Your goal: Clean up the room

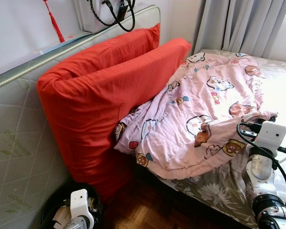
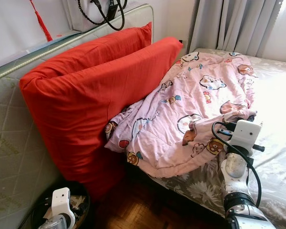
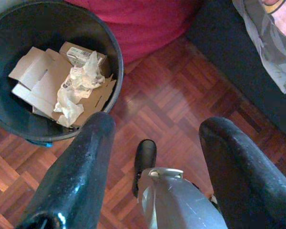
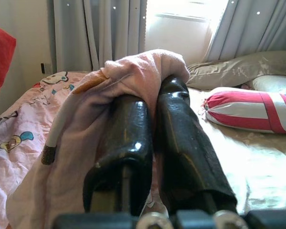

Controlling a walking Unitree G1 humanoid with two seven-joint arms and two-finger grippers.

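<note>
Right gripper (image 4: 155, 95) is clamped on the pink quilt (image 1: 205, 109), still rumpled across the bed (image 1: 276, 86) at two o'clock. Left gripper (image 3: 152, 138), fingers apart, hangs beside the bin (image 3: 112, 43) at seven o'clock.

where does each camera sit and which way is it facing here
Head stereo pair: looks forward and down at the bed, pink blanket and red cushions; both arms show.
Left wrist: looks down between open fingers at the parquet floor beside the trash bin.
Right wrist: looks along the right gripper, shut on the blanket.
Shared: the blanket and the bin.
</note>
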